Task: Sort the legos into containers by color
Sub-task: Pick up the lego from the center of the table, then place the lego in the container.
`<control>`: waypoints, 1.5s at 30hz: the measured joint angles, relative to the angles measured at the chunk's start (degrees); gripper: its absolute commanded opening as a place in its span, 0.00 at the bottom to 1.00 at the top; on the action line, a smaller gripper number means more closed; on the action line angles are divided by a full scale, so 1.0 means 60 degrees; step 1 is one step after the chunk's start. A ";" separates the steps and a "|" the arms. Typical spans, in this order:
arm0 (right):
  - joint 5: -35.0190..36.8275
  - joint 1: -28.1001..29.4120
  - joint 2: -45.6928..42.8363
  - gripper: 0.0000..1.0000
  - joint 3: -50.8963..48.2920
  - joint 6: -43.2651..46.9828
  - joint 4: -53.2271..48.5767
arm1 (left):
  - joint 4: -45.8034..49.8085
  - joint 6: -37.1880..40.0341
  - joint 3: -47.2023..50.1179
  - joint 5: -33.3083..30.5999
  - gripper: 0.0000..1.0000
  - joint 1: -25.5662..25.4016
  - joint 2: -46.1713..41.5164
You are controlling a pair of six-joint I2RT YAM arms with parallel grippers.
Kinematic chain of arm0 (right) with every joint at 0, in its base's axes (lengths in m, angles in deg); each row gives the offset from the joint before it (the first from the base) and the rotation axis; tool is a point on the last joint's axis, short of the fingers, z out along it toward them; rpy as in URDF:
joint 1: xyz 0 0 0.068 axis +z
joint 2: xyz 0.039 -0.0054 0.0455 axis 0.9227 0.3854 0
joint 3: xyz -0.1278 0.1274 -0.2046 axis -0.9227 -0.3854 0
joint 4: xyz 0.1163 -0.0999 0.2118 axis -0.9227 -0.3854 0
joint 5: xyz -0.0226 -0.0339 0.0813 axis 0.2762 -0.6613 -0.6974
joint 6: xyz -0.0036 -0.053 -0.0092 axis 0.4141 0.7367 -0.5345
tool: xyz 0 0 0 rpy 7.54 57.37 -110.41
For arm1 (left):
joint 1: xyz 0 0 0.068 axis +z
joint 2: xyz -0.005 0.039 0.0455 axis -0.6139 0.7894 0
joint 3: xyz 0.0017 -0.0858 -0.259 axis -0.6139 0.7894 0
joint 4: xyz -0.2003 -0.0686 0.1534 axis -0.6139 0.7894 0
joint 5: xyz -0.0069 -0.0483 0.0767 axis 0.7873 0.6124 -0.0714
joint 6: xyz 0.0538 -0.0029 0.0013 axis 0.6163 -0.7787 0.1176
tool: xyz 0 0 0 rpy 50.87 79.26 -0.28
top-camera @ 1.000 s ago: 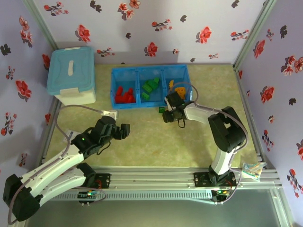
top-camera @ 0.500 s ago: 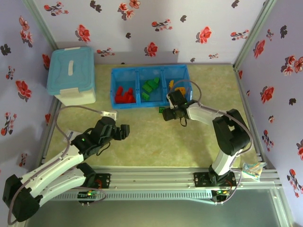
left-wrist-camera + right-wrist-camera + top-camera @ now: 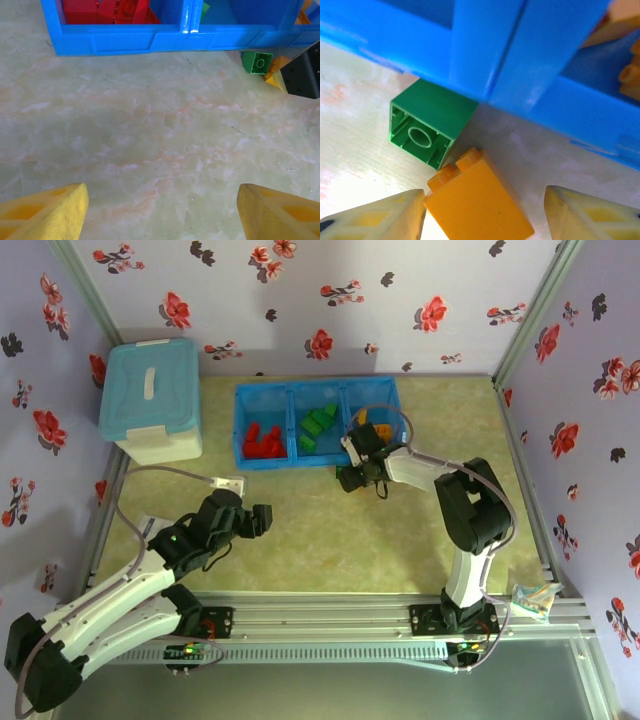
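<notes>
At the near wall of the blue tray (image 3: pixel 262 462), where the middle and right compartments meet, the right fingers (image 3: pixel 380 220) have edged a little left and closer to the wall over the last second. The right arm's elbow has swung left with them. They now stand parted on either side of an orange lego (image 3: pixel 477 200) that lies skewed on the counter (image 3: pixel 330 540). One finger looks to touch its corner and the other is clear of it, so nothing is grasped yet.

I read this as the line-up for a pick. The brick belongs in the right compartment, where other orange legos (image 3: pixel 375 428) already lie. A green lego (image 3: pixel 427 125) lies tipped over just beside it, touching the tray wall, and is bound for the middle compartment with the green legos (image 3: pixel 318 425). Red legos (image 3: pixel 262 442) sit in the left compartment. These two strays look like the last ones on the counter.

The left arm has not moved. The left fingers (image 3: pixel 45 212) hang spread wide and empty over bare counter, to the near left of the tray. A pale blue storage box (image 3: pixel 150 395) stands at the far left, clear of the work.

The obstacles are close ones: the tray wall right behind the orange lego, and the green lego by its corner, which a closing finger could shove or catch.
</notes>
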 measured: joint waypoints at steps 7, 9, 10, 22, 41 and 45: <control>-0.0182 0.0131 0.0051 0.33 -0.0062 -0.0047 0.0018 | -0.0040 0.0004 0.0000 0.0000 0.78 0.0000 0.0149; -0.0120 0.0208 -0.0011 0.28 -0.0127 -0.0142 0.0022 | -0.0069 0.0007 0.0000 0.0000 0.78 0.0000 0.0204; -0.0113 0.0208 -0.0091 0.25 -0.0204 -0.0197 0.0015 | -0.0069 0.0007 0.0000 -0.0004 0.78 0.0000 0.0219; 0.0455 0.0153 -0.2353 0.21 -0.0732 -0.0914 -0.0678 | -0.0138 0.0011 0.0000 -0.0004 0.77 -0.0007 0.0361; 0.1381 -0.1253 0.0215 0.84 0.4022 -0.1603 -0.2404 | -0.0193 -0.0295 -0.0011 -0.0324 0.77 -0.1071 0.1020; 0.1392 -0.1253 -0.0087 0.82 0.3650 -0.1825 -0.2273 | -0.0259 -0.0280 -0.0317 -0.0277 0.78 -0.1264 0.2189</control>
